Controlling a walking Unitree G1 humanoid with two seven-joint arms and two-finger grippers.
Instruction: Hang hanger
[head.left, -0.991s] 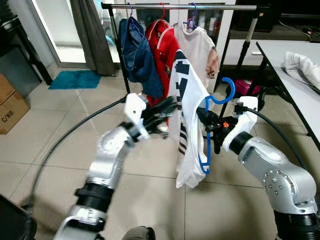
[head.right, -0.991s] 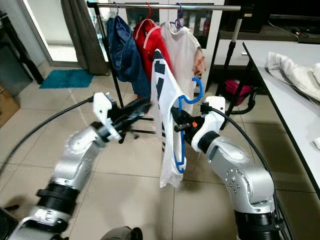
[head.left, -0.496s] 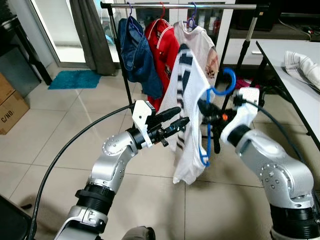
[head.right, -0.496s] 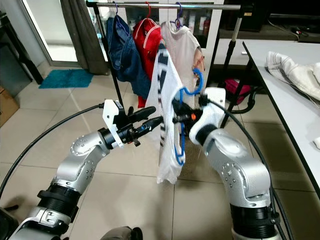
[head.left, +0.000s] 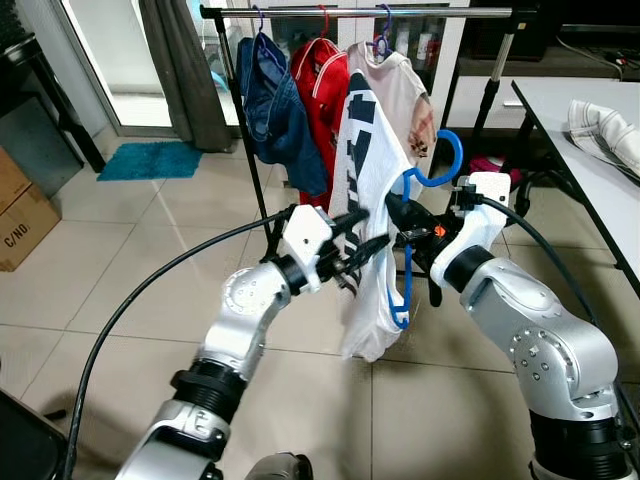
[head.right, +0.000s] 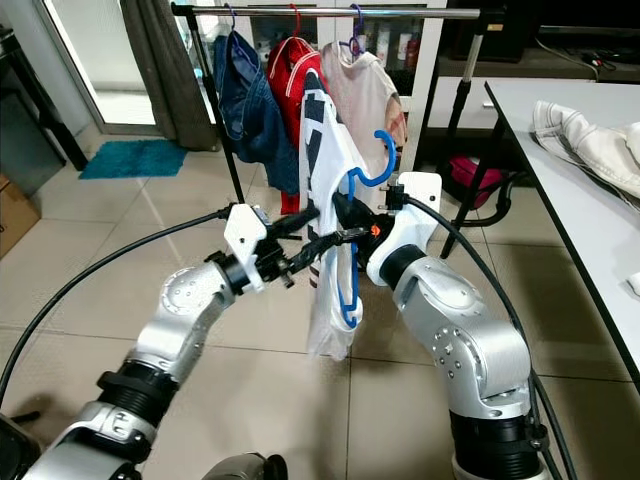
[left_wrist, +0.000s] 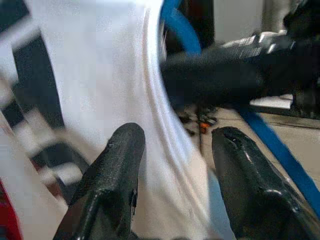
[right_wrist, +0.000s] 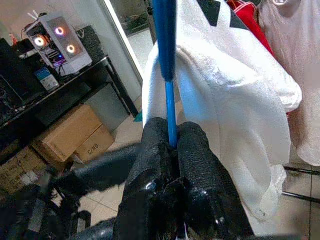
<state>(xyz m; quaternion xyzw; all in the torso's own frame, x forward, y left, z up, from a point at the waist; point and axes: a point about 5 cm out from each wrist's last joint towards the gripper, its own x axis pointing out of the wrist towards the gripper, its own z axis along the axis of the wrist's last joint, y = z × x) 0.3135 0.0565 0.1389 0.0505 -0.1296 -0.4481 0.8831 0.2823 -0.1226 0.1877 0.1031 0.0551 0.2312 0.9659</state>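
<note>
My right hand (head.left: 400, 215) clenches the blue hanger (head.left: 432, 180); left hand (head.left: 362, 240), released, is open at its white shirt (head.left: 365, 170) below the rail (head.left: 420, 13). I should lift the hook over.

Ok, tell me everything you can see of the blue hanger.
The blue hanger looks like thin, glossy plastic, with a curved open hook on top. It hangs roughly upright, hook free in the air, below the rail and not yet on it. A white shirt with black stripes is draped over it and hides one side. The right tool is shut on a thin bar of the hanger. The left tool is open with the shirt's cloth between its fingers.
</note>
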